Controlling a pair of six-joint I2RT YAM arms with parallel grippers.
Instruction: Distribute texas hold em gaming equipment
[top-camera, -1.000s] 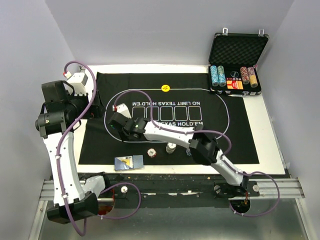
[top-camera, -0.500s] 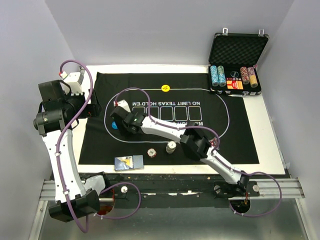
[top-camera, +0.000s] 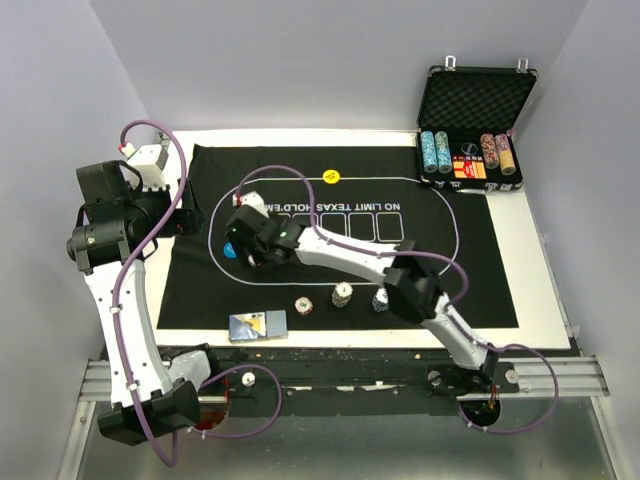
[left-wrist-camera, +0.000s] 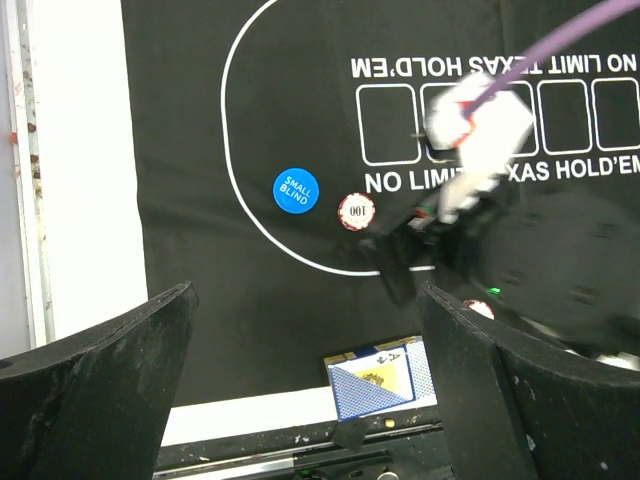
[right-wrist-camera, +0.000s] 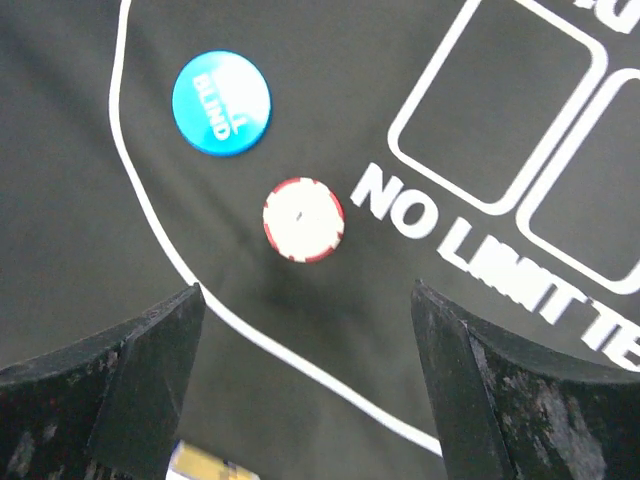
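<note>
From above, the right gripper (top-camera: 248, 243) reaches out over the left end of the black mat (top-camera: 480, 270). Its fingers are spread, and I can't pick out the chip beneath it. The blue button (top-camera: 230, 250) peeks out just to its left, and the yellow button (top-camera: 330, 176) sits at the far side of the oval. Three short chip stacks (top-camera: 342, 294) stand in a row near the mat's near edge, the right-hand one partly behind the arm. The cards (top-camera: 258, 326) lie flat with their long side along that edge, half on the white table (top-camera: 540, 290). The case (top-camera: 475, 100) stands open at the far right corner, its contents too small to read. The left gripper (top-camera: 178, 220) hangs by the mat's left edge, dark on dark

In the left wrist view, the left gripper (left-wrist-camera: 305, 295) has its jaws wide apart with nothing between them. The blue button (left-wrist-camera: 296, 189) and the chip (left-wrist-camera: 356, 210) lie side by side, not touching, inside the oval's left curve, with bare mat to their left. The chip is face up and marked 100. The cards (left-wrist-camera: 380, 382) straddle the mat's edge

In the right wrist view, the right gripper (right-wrist-camera: 308, 300) is spread wide and holds nothing. The chip (right-wrist-camera: 303, 220) lies flat just ahead of the fingertips, untouched, with the blue button (right-wrist-camera: 221, 103) beyond it. A yellowish scrap at the bottom is cut off, so I can't tell what it is
</note>
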